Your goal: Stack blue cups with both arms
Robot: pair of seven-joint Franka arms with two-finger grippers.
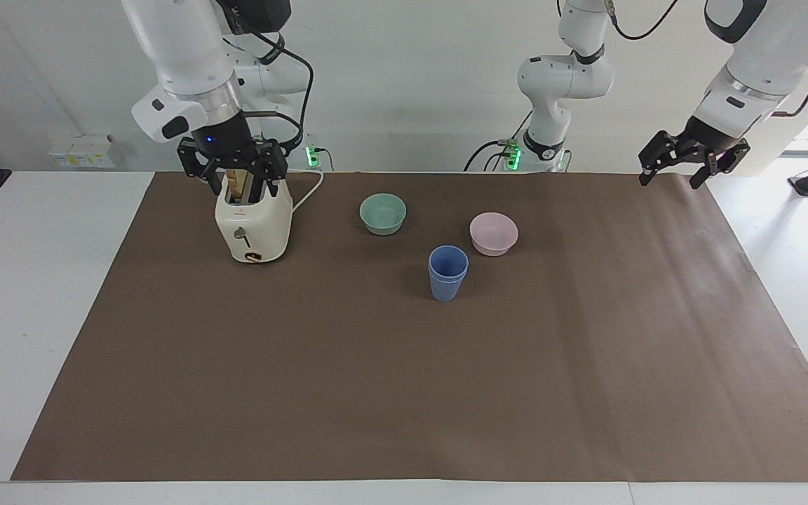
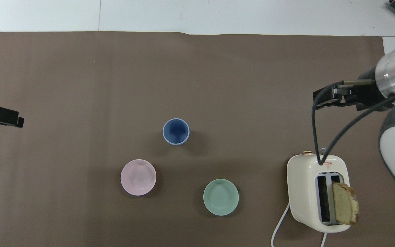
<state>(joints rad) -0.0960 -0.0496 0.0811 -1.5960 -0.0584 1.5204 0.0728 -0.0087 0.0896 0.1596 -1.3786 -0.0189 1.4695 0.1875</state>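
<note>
toaster [image 1: 253,224], green bowl [image 1: 383,213], pink bowl [image 1: 494,233]

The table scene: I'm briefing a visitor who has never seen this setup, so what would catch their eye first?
Probably the blue cups, nested one in the other mid-table, with a pink bowl and a green bowl nearer to the robots. Next, the cream toaster with a bread slice sticking up, toward the right arm's end, the right tool open above it.

Plenty of open brown mat [image 1: 404,393] around the blue cups [image 1: 448,272] – only the pink bowl [image 1: 494,233] sat close, toaster [image 1: 252,219] well apart.
</note>
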